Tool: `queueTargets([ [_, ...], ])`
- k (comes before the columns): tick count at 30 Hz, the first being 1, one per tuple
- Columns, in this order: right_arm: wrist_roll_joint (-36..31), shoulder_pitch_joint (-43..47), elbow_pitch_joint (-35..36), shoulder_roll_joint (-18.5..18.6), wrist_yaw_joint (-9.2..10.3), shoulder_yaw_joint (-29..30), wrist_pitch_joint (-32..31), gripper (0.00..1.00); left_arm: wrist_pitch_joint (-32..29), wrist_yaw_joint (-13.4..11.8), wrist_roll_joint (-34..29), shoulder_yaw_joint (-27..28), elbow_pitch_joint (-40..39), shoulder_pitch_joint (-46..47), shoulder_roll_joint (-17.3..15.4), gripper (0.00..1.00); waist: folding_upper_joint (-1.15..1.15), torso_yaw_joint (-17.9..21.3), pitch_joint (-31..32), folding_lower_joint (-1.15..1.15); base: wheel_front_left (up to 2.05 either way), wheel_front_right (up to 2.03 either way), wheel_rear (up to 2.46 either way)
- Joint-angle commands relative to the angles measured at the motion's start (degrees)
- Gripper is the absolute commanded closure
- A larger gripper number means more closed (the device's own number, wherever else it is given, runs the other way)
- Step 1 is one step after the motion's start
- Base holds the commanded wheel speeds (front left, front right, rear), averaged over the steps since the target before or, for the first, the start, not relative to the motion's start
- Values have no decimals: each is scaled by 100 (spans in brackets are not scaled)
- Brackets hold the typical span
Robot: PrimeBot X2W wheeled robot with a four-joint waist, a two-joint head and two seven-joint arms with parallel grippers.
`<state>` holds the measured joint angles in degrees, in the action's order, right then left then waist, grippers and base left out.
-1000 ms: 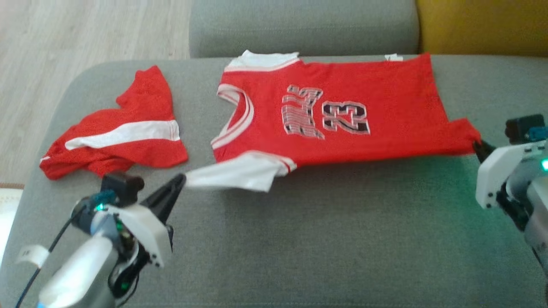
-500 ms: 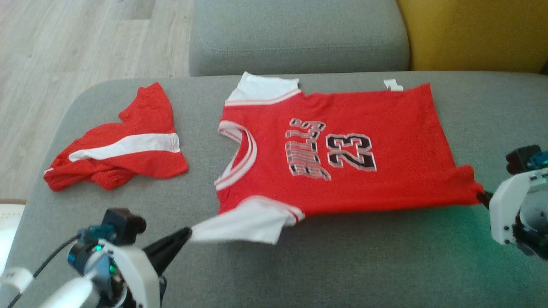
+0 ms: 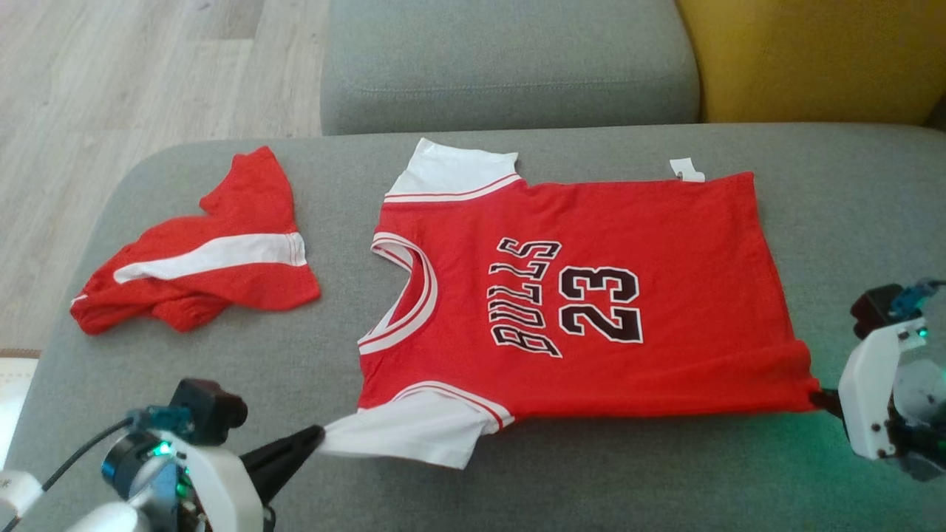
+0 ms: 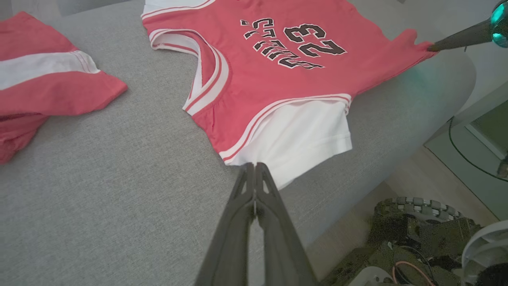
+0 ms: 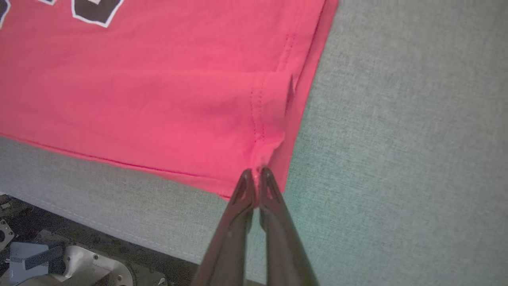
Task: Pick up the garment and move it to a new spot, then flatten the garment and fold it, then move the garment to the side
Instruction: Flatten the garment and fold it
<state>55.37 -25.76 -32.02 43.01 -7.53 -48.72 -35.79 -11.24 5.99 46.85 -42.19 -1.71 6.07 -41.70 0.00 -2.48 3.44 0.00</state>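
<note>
The jersey (image 3: 591, 295) is smooth matt cloth with stitched hems and flat printed lettering. The sofa cushion (image 3: 591, 480) beneath is a coarse, matt grey weave. At upper left, the floor (image 3: 111, 74) is pale wood planking. The fingers (image 4: 236, 238) of the left hand (image 4: 254, 169) are dark and matt, probably plastic.

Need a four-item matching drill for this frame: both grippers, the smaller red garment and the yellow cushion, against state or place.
1. left gripper
2. right gripper
3. smaller red garment
4. yellow cushion

A. crumpled, to the robot's left of the jersey
B. shut on the jersey's white sleeve
C. far right, behind the grey seat
D. shut on the jersey's red hem corner

Pairs: 1-B, 2-D, 3-A, 4-C
</note>
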Motion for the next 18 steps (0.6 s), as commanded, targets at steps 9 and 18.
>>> queueTargets([
  [9, -455, -531, 121, 166, 4, 405, -123, 100, 8, -186, -467, 354, 144, 1158, 22, 100, 0, -22, -363, 0, 0, 0, 0],
  [18, -850, -1058, -47, 3, 4, 629, 52, 100, -40, -125, -790, 324, 748, 2104, 346, 100, 0, -51, -924, 0, 0, 0, 0],
])
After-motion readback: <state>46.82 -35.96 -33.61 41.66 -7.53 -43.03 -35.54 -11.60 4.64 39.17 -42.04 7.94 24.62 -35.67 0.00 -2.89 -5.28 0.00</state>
